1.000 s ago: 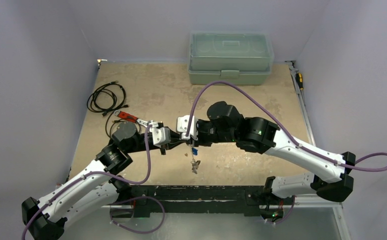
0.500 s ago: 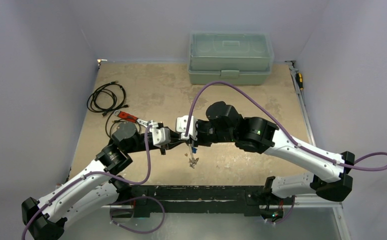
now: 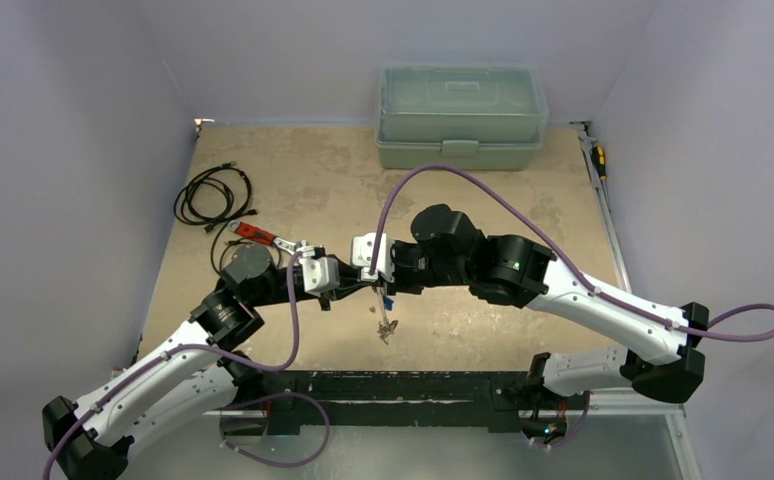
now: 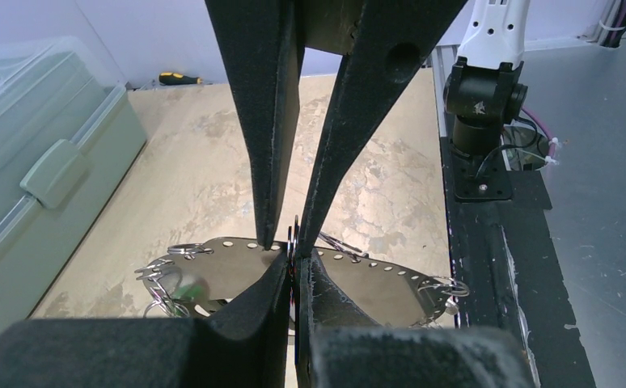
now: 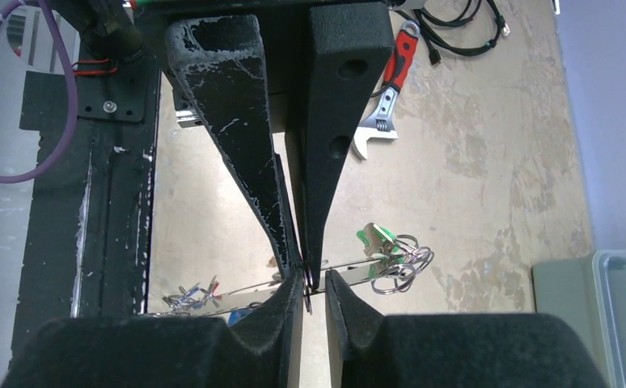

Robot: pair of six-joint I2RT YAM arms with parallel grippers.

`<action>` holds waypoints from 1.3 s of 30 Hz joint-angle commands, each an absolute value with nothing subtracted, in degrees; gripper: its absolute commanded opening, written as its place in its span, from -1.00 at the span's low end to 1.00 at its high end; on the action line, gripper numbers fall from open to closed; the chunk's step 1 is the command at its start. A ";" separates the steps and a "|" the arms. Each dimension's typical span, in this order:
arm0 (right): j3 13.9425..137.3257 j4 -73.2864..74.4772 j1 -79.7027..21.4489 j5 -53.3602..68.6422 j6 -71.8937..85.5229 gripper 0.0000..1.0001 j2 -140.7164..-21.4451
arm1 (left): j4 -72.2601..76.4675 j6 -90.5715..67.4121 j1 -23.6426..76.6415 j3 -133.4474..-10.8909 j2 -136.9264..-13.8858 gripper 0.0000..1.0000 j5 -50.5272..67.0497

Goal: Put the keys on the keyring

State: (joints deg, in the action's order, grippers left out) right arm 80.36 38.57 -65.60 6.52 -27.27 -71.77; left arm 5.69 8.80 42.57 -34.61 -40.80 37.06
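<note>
two hands meet tip to tip on the keyring, with the keys dangling

the left hand pinches and the right hand is closing on a thin edge of the keyring in mid-air above the tabletop, their tips almost touching. the hold looks slight: if the left hand eases or twists, the band could pivot or drop, and loose keys could slide off. it is a thin, shiny, silvery oval with key clusters at both ends, one green-headed.
</note>
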 commanded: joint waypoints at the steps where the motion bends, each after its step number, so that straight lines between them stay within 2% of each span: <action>1: 80.51 37.87 -65.57 6.06 -27.93 -0.67 -71.62 | 9.11 9.94 42.91 -37.11 -39.64 -1.00 38.40; 11: 80.33 38.23 -65.56 6.32 -27.89 -0.74 -72.05 | 8.98 10.13 42.92 -37.05 -39.29 -1.00 38.56; 15: 80.09 38.39 -65.48 6.76 -27.80 -0.82 -72.24 | 9.09 10.20 42.91 -36.98 -39.29 -1.00 38.87; 19: 79.66 38.09 -65.48 6.94 -27.43 -1.00 -72.42 | 9.20 10.38 42.95 -36.87 -39.00 -1.00 38.99; 27: 74.23 27.99 -65.48 5.74 -25.37 -1.00 -68.06 | 9.72 10.59 42.94 -36.51 -37.96 -0.99 38.43; 29: 71.21 23.14 -65.50 5.99 -25.12 -1.00 -65.31 | 10.20 10.52 42.94 -36.32 -37.69 -0.86 38.30; 30: 69.80 20.81 -65.53 5.70 -24.90 -1.00 -63.39 | 10.42 10.44 42.91 -36.18 -37.43 -0.70 38.22; 34: 65.18 13.98 -65.54 4.69 -23.52 -1.00 -59.16 | 11.75 9.76 42.89 -35.46 -36.24 -0.31 38.13; 36: 64.06 11.96 -65.49 4.32 -23.19 -1.00 -57.77 | 12.18 9.63 42.97 -35.22 -35.73 -0.21 38.05; 39: 62.23 8.92 -65.53 3.99 -22.49 -1.00 -56.01 | 13.02 9.17 42.92 -34.93 -34.98 -0.20 37.77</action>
State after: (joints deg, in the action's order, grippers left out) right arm 63.24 20.03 -65.58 5.41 -24.21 -59.00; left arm 9.02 10.04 42.57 -34.61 -35.94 37.17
